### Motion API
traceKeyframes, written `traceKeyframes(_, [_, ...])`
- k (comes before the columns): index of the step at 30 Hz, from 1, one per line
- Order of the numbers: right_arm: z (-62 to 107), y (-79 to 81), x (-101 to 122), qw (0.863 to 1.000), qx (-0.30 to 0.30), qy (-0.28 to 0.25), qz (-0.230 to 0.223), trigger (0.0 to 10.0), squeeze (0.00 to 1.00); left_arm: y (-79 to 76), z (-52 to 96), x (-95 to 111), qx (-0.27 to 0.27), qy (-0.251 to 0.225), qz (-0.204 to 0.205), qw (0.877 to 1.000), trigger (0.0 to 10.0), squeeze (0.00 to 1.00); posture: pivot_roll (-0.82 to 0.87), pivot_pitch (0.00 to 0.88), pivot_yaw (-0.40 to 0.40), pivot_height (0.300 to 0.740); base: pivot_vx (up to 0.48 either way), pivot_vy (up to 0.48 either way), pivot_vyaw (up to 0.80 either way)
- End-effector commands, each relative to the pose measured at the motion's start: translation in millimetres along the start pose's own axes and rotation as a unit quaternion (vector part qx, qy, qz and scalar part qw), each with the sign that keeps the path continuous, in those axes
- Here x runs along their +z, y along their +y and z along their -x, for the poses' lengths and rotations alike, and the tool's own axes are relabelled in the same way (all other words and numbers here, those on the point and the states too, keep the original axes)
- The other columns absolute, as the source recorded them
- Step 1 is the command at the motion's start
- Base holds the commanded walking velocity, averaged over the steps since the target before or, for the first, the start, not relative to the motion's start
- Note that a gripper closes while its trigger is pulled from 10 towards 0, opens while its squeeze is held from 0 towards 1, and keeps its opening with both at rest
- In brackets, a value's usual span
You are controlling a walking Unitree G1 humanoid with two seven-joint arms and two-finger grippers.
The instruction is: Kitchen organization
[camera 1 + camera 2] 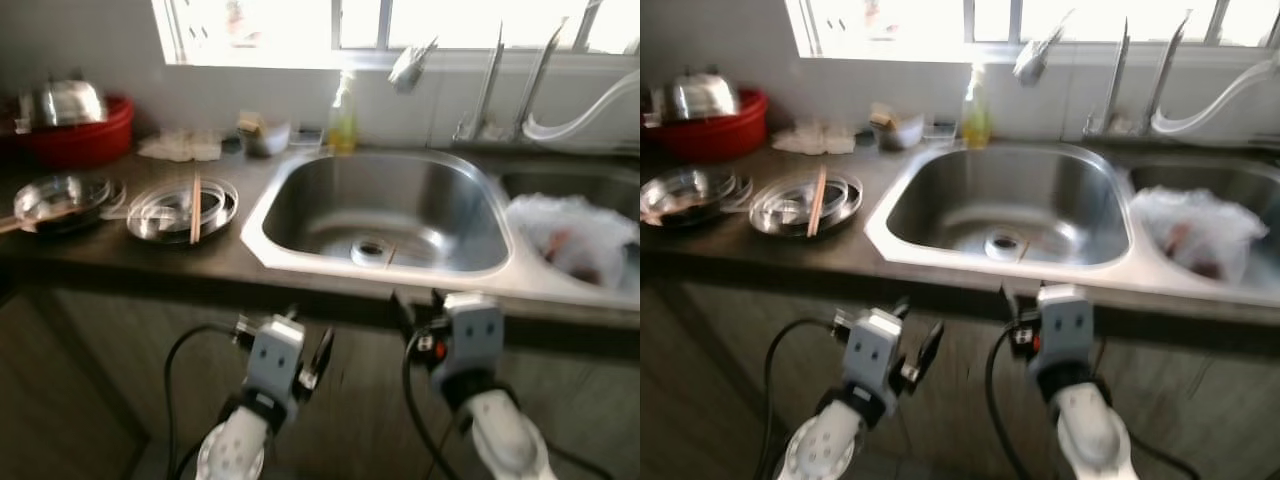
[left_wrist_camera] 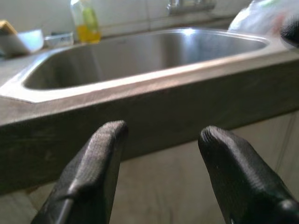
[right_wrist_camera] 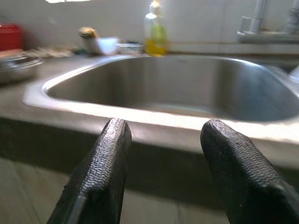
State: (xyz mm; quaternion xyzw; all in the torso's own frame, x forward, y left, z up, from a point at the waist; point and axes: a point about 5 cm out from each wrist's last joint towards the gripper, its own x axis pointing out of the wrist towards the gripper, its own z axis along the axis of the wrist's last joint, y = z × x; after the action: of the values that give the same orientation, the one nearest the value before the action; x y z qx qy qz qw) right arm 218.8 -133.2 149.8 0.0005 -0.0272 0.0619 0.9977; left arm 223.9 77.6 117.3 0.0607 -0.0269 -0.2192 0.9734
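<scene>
Just below the sink point(image 1: 380, 215), both the left gripper point(image 2: 161, 140) and right gripper point(image 3: 163, 135) hang parted, holding nothing; plates point(image 1: 183, 208) with chopsticks point(image 1: 195, 207) sit left of it.

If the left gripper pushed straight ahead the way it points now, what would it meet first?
Probably the dark front edge of the countertop, just below the sink rim; the left gripper is open and holds nothing.

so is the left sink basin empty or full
Nearly empty: the left sink basin shows just a thin brown stick by its drain, with no dishes or standing water.
</scene>
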Motion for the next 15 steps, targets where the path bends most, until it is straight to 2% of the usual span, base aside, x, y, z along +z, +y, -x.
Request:
traceKeyframes(1, [0.7, 4.9, 2.8, 1.0, 0.009, -0.007, -0.006, 10.0, 0.0, 1.0, 1.1, 1.2, -0.003, 0.001, -0.007, 1.0, 10.0, 0.0, -0.04, 0.0, 0.0, 0.74, -0.296, 0.0, 0.0])
traceKeyframes(15, [3.7, 10.7, -3.6, 1.0, 0.026, 0.005, -0.014, 10.0, 0.0, -3.9, 7.2, -2.7, -0.004, 0.013, -0.009, 1.0, 10.0, 0.0, -0.04, 0.0, 0.004, 0.74, -0.304, 0.0, 0.0])
